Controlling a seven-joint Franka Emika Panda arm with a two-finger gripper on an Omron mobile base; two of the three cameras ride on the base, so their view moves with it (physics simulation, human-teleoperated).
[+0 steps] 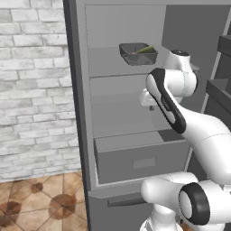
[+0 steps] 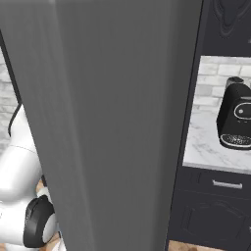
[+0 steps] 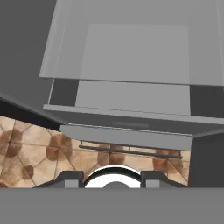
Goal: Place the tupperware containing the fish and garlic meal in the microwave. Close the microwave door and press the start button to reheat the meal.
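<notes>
No legible text, label, brand, number or sign anywhere; coffee machine [image 2: 236, 116] on the marble counter [image 2: 206, 142] with a round dial too blurred to read; nothing printed on the tupperware [image 1: 138, 53]; plain grey fridge door [image 2: 112, 122] and drawer front [image 1: 142, 161], unmarked.

Grey door [image 2: 112, 122] hides most of arm [image 2: 19, 166].

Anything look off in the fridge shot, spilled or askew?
Nothing spilled or damaged. The tupperware sits level on an upper fridge shelf, food inside. The gripper points down at the lower drawer, away from the container.
</notes>
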